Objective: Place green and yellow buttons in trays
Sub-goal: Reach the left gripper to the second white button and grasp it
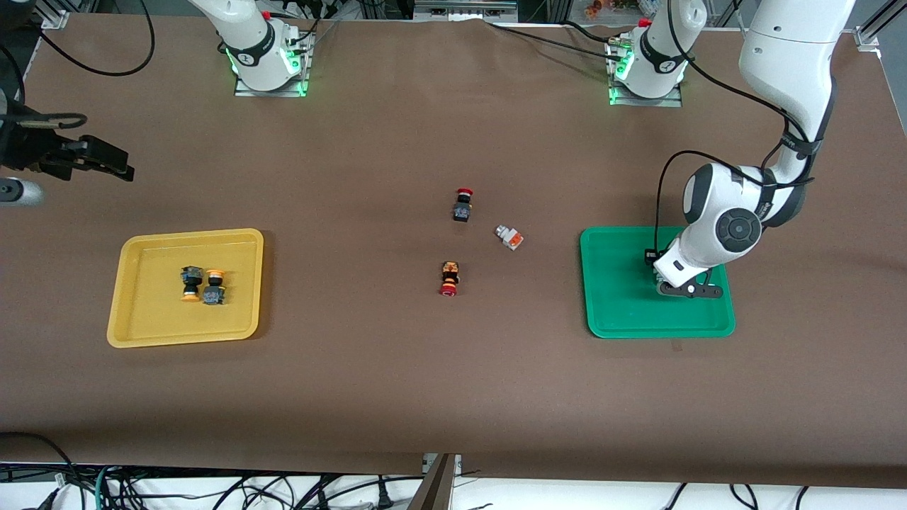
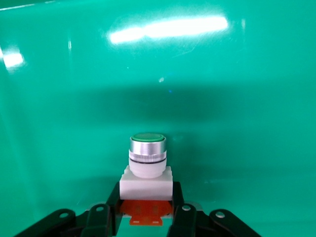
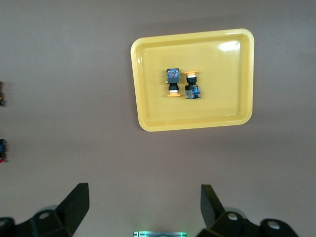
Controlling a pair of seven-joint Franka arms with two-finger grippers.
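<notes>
The brown worktop (image 1: 397, 368) is the largest thing, with wide bare room along its edge nearest the front camera and between the two trays. The yellow tray (image 1: 134, 333) lies toward the right arm's end; two yellow-capped buttons (image 1: 203, 285) lie side by side near its middle, well apart from every wall. The green tray (image 1: 616, 312) lies toward the left arm's end, most of its floor bare.

The left gripper (image 2: 146, 217) is down inside the green tray, well away from the wall at the left arm's end, its jaws clamped on the white body of a green-capped button (image 2: 146, 168) that is low over the tray floor. The right gripper (image 1: 106, 161) hangs high over the worktop's right-arm end, waiting, jaws wide apart.

At mid-worktop, a second white button (image 1: 509, 237) lies on its side, nearer the green tray. Beside it, two red-capped switches (image 1: 463, 205) lie well apart from each other, one nearer the camera (image 1: 448, 278).
</notes>
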